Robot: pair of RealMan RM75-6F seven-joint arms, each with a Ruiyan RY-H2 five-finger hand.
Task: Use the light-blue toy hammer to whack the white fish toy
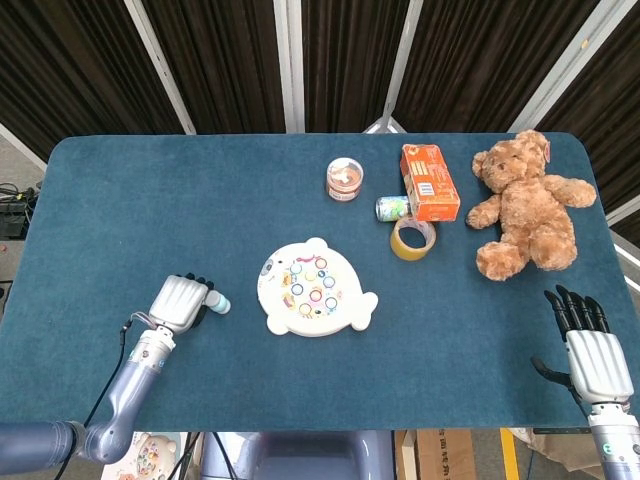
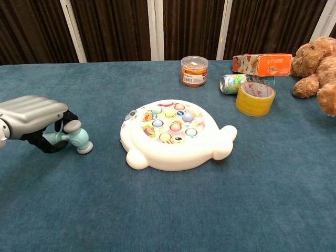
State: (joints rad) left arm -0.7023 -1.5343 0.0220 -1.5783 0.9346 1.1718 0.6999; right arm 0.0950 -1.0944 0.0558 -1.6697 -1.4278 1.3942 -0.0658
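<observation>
The light-blue toy hammer point(image 2: 72, 137) is clamped in the left hand point(image 2: 32, 118), low above the table point(image 1: 120, 200), with its head pointing toward the white fish toy point(image 2: 170, 133), which lies near the middle of the table, a little apart from the hammer. The hammer seems to be being set down on the table; no strike is made now. Next, the left hand should probably open and leave the hammer on the table. The right hand point(image 1: 592, 345) is held off the table's corner, fingers apart, with nothing in it.
</observation>
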